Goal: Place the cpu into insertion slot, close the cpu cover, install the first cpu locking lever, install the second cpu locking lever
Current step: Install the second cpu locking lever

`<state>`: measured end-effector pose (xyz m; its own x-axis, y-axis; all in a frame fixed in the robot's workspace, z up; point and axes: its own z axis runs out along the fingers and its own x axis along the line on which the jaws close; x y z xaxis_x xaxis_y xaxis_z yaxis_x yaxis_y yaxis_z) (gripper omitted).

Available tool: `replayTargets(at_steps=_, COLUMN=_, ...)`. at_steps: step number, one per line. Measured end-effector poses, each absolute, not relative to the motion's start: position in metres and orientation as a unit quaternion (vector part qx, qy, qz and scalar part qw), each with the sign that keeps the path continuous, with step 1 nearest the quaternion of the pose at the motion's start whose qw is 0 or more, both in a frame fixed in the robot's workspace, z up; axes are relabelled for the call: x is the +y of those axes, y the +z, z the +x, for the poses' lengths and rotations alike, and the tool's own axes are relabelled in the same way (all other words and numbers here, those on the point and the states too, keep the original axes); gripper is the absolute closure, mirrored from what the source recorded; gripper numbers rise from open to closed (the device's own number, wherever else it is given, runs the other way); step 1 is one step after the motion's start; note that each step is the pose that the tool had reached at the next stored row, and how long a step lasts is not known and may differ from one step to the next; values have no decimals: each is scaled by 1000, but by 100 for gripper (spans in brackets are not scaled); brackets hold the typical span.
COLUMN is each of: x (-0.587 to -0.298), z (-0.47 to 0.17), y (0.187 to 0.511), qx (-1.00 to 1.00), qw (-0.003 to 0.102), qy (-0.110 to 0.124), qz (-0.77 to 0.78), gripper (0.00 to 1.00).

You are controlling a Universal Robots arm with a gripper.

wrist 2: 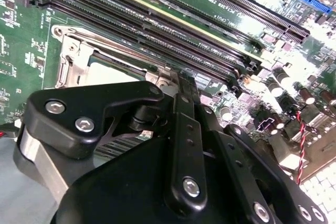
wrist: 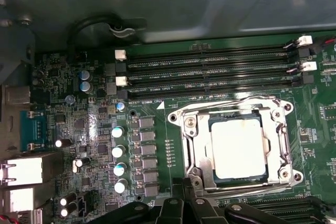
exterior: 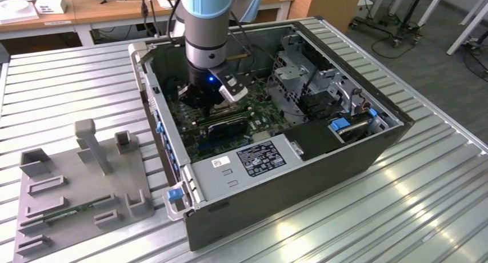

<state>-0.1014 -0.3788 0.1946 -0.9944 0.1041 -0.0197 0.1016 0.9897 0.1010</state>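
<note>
Exterior view: PC case [exterior: 305, 160] on slatted metal table [exterior: 427, 217], desks [exterior: 114, 11] behind; hand [exterior: 210, 100] closed.

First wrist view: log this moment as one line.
pale silver square cpu: seated in insertion slot | silvery metal cpu cover: closed over it | gripper: low beside the socket | long black memory slots: alongside

Arm [exterior: 204, 28] comes down near-vertical, grey tube with a pale blue joint cap at top. Wrist lit by a small blue light. Gripper [exterior: 204, 98] hangs low, pointing downward (black linkage bars and silver bolts fill the second wrist view's foreground [wrist 2: 184, 145]). Fingertips closed together.
</note>
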Motion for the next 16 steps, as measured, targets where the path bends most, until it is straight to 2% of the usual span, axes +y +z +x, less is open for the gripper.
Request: replayTargets(at_steps=16, x=-379, z=-102, y=205, qx=997, qw=13, qy=50, qz=52, gripper=89)
